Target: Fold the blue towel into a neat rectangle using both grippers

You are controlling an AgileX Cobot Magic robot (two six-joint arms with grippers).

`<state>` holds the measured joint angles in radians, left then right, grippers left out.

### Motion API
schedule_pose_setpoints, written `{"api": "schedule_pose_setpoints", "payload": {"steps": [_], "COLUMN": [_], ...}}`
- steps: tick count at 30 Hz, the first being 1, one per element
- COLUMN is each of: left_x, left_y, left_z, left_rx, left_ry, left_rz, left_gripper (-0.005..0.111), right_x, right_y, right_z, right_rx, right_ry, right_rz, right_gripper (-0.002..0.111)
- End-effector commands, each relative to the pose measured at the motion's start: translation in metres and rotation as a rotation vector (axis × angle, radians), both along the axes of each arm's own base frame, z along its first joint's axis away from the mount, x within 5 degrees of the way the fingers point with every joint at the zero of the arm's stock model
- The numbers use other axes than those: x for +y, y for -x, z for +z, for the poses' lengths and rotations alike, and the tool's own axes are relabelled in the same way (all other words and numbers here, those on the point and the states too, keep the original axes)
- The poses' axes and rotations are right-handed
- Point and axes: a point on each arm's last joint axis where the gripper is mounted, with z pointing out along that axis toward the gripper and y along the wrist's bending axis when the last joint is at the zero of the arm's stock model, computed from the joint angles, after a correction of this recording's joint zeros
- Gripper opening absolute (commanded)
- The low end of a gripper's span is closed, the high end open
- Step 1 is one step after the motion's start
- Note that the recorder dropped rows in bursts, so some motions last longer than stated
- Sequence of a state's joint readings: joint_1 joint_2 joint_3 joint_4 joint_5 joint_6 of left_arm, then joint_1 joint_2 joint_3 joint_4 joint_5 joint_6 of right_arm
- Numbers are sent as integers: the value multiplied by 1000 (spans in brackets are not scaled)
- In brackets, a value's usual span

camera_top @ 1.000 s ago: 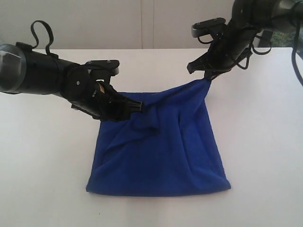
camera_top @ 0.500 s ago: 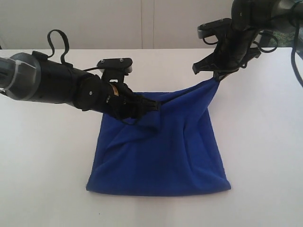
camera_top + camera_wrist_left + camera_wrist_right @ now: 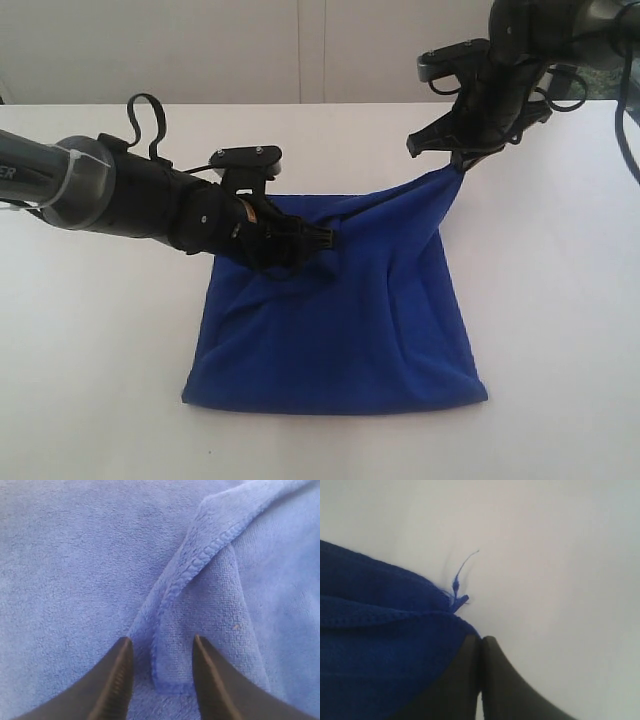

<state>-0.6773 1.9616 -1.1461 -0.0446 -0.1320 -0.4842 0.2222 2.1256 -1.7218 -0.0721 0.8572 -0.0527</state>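
We had the towel (image 3: 340, 330) lying mostly on the white worktop (image 3: 560, 300), its front edge flat there, while its back right corner hung lifted above the surface. The right fingers (image 3: 500, 690) were pressed together on that corner, pinching it very close to the tip, just beside a loose thread (image 3: 462, 572). The left fingers (image 3: 112, 680) stood apart, low over the back left part of the cloth, straddling a turned-over hem (image 3: 200, 560) without clamping it.

Our main worry was the left side. The edge there lay folded over on itself, so closing might have caught two layers, or only the flap, and the fold would then have come out crooked. Had the fingers closed too high, they could have missed the cloth altogether.

The right pinch looked thin, and we judged that a pull from the left arm could have tugged the corner free. With one corner raised and the other down, the cloth was drawn into slanting creases, which risked dragging the resting part across the worktop.
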Motion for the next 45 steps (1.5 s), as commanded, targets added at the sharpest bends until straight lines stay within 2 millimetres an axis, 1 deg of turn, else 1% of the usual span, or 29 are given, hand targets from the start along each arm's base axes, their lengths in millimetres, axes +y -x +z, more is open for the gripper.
{"api": "schedule_pose_setpoints", "payload": {"steps": [1,5,9,10,11,14,18,20,21,25,26,29,33,36,45], "left_x": [-1,-1,-1,0,0,0,2,6,12,28,33,39,49,57,78], "left_y": [2,3,3,4,4,4,4,4,5,11,18,28,43,55,87], "left_z": [-1,-1,-2,-3,-3,-3,1,9,20,54,72,93,115,130,165], "left_rx": [19,35,50,55,59,56,58,49,34,-18,-41,-59,-31,-9,-1], "left_ry": [11,28,22,18,16,18,11,-13,-44,-112,-132,-141,-151,-164,-189], "left_rz": [15,39,43,42,42,42,39,17,-18,-108,-146,-174,-189,-204,-255], "left_gripper": [40,35,28,24,16,1,0,0,0,0,0,0,0,0,0], "right_x": [-2,-2,-2,-2,-2,-2,-2,-2,-2,-3,-3,-4,-3,1,25], "right_y": [0,0,0,0,0,0,-1,-1,1,8,14,26,41,54,95], "right_z": [3,3,3,3,3,3,3,4,9,26,36,50,71,90,140], "right_rx": [-7,-7,-7,-7,-7,-7,-14,-16,-22,-21,-10,32,59,60,13], "right_ry": [7,7,7,7,7,7,5,5,3,2,3,21,26,3,-26], "right_rz": [-5,-5,-5,-5,-5,-5,-4,-4,-5,-7,-8,10,36,61,161], "right_gripper": [0,0,0,0,0,0,0,0,0,0,0,0,0,0,0]}}
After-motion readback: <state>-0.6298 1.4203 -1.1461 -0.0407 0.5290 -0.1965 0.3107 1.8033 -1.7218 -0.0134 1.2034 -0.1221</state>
